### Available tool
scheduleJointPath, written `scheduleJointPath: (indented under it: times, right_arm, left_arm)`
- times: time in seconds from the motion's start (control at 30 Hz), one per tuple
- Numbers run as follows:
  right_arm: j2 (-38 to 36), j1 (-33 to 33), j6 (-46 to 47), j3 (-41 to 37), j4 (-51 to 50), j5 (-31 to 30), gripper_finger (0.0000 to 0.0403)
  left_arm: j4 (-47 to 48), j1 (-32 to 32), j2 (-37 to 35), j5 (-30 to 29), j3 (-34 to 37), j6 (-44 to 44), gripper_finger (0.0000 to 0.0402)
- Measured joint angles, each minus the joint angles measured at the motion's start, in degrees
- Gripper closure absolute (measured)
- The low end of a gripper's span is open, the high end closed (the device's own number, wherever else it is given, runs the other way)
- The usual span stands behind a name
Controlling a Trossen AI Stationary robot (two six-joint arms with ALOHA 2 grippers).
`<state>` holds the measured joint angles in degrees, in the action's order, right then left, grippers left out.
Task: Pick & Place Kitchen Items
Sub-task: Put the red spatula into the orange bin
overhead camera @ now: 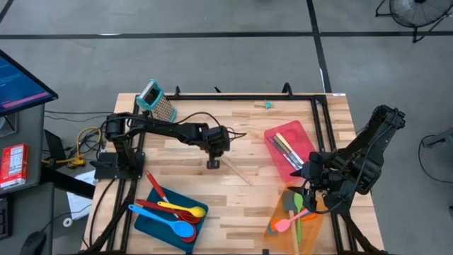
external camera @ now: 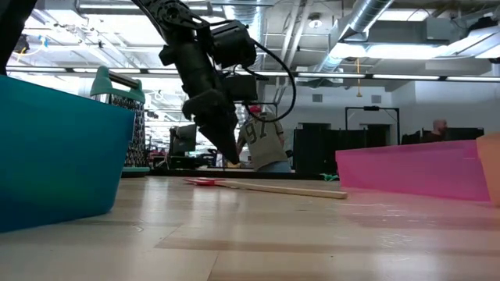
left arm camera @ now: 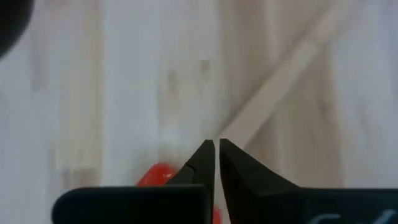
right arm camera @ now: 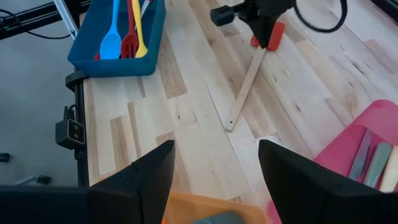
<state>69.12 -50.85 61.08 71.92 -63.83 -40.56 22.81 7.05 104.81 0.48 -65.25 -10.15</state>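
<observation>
1. Here the left end effector sits low over the middle of the wooden desk, its fingers pinched together.
2. They meet at the red-headed end of a wooden-handled spatula that lies flat on the desk; the handle is not pinched between them.
3. The spatula's pale handle runs diagonally away from the left end effector toward the orange tray.
4. In the low view the spatula lies on the desk surface, with the left arm's end effector coming down onto its red end.
5. The right end effector waits at the right side of the desk, over the gap between the red tray and the orange tray, with its fingers spread apart and nothing between them.
6. The blue tray at the front left holds red, blue and yellow spoons.
7. The red tray holds several slim utensils, and the orange tray holds green and pink ones.
8. A metal grater with a teal handle stands at the back left of the desk.
</observation>
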Motion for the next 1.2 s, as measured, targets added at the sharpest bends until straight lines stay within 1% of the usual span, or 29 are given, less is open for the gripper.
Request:
scheduleJointPath:
  times: [0.07, 0.13, 0.27, 0.47, 0.57, 0.63, 0.8, 0.97, 1.07, 1.2]
  right_arm:
    - [0.0, 0.0, 0.0, 0.0, 0.0, 0.0, 0.0175]
    - [0.0, 0.0, 0.0, 0.0, 0.0, 0.0, 0.0175]
    - [0.0, 0.0, 0.0, 0.0, 0.0, 0.0, 0.0175]
    - [0.0, 0.0, 0.0, 0.0, 0.0, 0.1, 0.0175]
    - [0.0, 0.0, 0.0, 0.0, 0.0, 0.1, 0.0175]
    - [0.0, 0.0, 0.0, 0.0, 0.0, 0.2, 0.0175]
    - [0.0, 0.0, 0.3, 0.0, 0.0, 0.2, 0.0175]
    - [0.0, 0.0, 0.4, 0.0, 0.3, 0.2, 0.0175]
    - [0.0, 0.0, 0.5, 0.0, 0.8, 0.2, 0.0175]
    - [0.0, 0.0, 0.4, 0.0, 0.9, 0.2, 0.0175]
  left_arm:
    - [0.0, 0.0, 0.0, 3.2, 0.0, -4.0, 0.0384]
    - [0.1, 0.0, 0.0, 5.1, 0.0, -8.3, 0.0364]
    - [0.2, 0.0, 0.0, 5.6, -0.1, -15.5, 0.031]
    - [-0.1, 0.1, 0.0, 4.0, -0.1, -17.0, 0.0225]
    - [-0.4, 0.1, 0.9, 4.0, -0.2, -18.5, 0.0206]
    - [-0.1, 0.1, 2.3, 4.2, -0.2, -19.6, 0.0203]
    - [-0.4, 0.1, 6.5, 6.9, -0.4, -19.8, 0.0203]
    - [0.1, 0.2, 7.9, 7.0, -0.5, -19.2, 0.021]
    - [2.2, 0.1, 7.7, 5.9, -0.6, -19.2, 0.0226]
    - [3.6, -0.2, 7.7, 2.4, -0.5, -20.0, 0.0276]
